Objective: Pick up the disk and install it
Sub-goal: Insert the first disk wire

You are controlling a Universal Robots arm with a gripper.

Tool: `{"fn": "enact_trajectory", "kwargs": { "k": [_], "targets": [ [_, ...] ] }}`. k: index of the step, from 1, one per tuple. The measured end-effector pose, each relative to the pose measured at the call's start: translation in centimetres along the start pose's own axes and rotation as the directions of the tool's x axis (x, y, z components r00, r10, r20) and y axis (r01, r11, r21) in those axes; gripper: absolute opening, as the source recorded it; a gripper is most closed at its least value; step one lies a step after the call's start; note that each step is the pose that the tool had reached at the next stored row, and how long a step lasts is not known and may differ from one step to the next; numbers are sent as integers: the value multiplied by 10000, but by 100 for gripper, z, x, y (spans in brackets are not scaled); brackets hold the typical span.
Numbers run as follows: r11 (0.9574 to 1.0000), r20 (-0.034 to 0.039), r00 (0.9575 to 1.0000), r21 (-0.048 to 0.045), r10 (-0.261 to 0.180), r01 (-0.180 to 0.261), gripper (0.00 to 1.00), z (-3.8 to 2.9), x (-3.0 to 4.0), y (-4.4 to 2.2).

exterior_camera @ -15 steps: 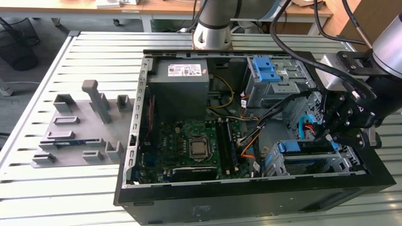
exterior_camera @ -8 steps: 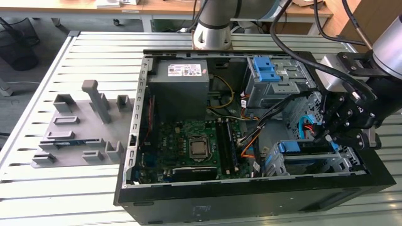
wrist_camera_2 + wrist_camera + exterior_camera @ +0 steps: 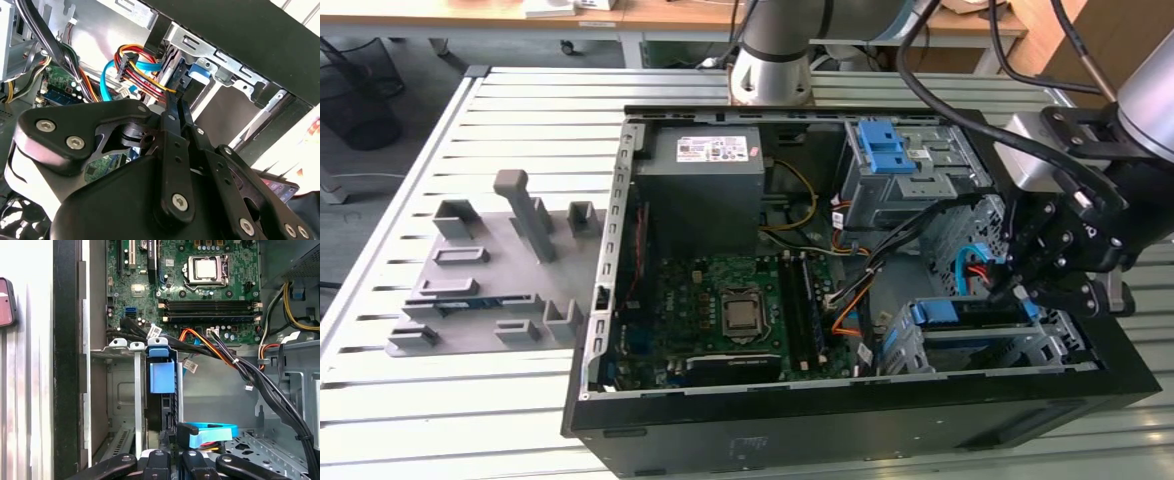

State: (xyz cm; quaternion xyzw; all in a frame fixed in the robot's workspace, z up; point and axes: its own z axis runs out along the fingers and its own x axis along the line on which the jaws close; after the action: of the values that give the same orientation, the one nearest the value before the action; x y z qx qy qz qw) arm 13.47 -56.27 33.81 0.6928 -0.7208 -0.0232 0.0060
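The disk (image 3: 970, 312) sits in the lower drive cage (image 3: 1027, 345) at the near right corner of the open computer case. Its blue carrier bracket (image 3: 161, 371) faces outward, with the dark slab edge-on between the cage's metal rails. My gripper (image 3: 1017, 283) hovers just above and behind the cage. In the second wrist view, the gripper (image 3: 174, 102) has its two thin fingers pressed together with nothing between them. Their tips point at the blue bracket (image 3: 198, 70) from close by. I cannot see whether they touch it.
Bundled black, orange and red cables (image 3: 220, 352) and a blue flat cable (image 3: 212, 432) run beside the cage. In the case are a motherboard (image 3: 734, 310), a grey power-supply box (image 3: 707, 175) and an upper cage with a blue latch (image 3: 887, 150). A grey fixture (image 3: 494, 275) lies on the slatted table.
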Motion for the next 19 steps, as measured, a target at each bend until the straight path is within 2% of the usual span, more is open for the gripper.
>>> {"fn": "enact_trajectory", "kwargs": {
  "k": [19],
  "targets": [
    [10000,0,10000,0,10,-10,16,27,-11,-18]
  ]
}}
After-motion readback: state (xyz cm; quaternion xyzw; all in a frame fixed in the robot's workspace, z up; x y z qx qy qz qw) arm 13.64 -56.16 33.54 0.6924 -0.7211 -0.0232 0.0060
